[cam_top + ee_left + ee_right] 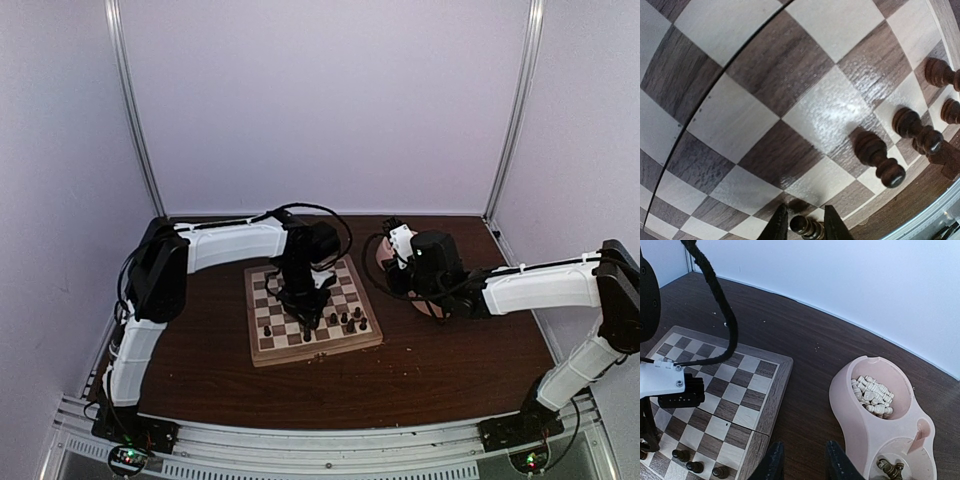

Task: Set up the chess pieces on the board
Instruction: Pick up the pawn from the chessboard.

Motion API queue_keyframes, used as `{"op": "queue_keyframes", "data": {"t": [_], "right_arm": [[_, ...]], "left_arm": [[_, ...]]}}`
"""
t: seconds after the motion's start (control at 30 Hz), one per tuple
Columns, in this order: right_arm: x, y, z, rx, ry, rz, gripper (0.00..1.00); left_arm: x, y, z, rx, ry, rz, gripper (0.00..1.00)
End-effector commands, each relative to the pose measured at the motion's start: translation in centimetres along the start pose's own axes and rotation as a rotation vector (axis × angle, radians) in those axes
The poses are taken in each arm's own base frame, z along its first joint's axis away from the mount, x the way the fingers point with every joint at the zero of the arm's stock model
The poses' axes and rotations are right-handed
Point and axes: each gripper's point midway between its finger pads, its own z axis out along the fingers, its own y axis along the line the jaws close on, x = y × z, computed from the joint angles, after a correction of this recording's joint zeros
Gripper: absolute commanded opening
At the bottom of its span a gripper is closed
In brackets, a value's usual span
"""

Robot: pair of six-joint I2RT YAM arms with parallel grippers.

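My left end effector (807, 216) flanks a dark piece (802, 226) on the board (790, 100); I cannot tell whether it pinches. My right end effector (802, 460) hangs spread.

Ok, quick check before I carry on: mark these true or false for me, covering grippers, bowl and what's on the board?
1. A dark piece sits between the jaws of the left gripper. True.
2. The bowl lies to the right of the board. True.
3. Both colours stand on the board. False: only dark ones show there; the white pieces lie in the bowl.
4. The right gripper holds a piece. False: it is open and empty, over the table between board and bowl.
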Motion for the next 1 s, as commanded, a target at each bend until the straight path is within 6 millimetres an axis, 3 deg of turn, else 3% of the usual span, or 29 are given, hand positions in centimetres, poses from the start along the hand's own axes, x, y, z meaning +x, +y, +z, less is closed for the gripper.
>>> {"op": "queue_keyframes", "data": {"t": [0.0, 0.17, 0.5, 0.73, 0.83, 0.97], "right_arm": [[-0.8, -0.7, -0.4, 0.022, -0.024, 0.003, 0.30], [-0.8, -0.7, -0.4, 0.023, -0.026, 0.004, 0.30], [-0.6, -0.5, -0.1, 0.022, -0.012, -0.002, 0.30], [-0.7, -0.3, -0.3, 0.005, -0.016, -0.002, 0.30], [-1.0, 1.2, -0.8, -0.092, -0.034, -0.028, 0.31], [-2.1, 5.7, -2.8, -0.356, -0.116, -0.048, 0.31]], "left_arm": [[-0.1, 0.7, -0.1, -0.026, 0.018, -0.021, 0.26], [0.6, 1.1, 0.1, -0.045, 0.046, -0.026, 0.25], [0.6, 0.6, 0.0, -0.018, 0.051, -0.019, 0.10], [-1.2, 0.2, -2.2, -0.020, -0.053, -0.015, 0.07], [-1.8, 0.2, -3.1, -0.014, -0.093, -0.021, 0.06], [-1.9, 0.0, -3.1, 0.006, -0.108, -0.026, 0.06]]}}
